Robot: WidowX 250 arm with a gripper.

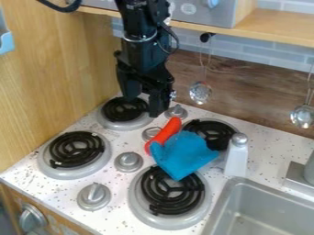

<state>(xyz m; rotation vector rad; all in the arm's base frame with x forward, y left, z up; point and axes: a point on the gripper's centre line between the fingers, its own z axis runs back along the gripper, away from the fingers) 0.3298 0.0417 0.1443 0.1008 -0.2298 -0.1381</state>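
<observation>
Downward room is left into the sink (265,216) — one corner is obstructed by an upright, silver-topped shaker (236,160). Toward the back, passage is limited by hanging ladles (200,92) and a shelf (273,26) — sideways, by the wooden side panel (55,82).

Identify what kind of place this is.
Probably a toy kitchen: four coil burners sit in a speckled countertop, there's a sink at lower right, and utensils hang at the back.
</observation>
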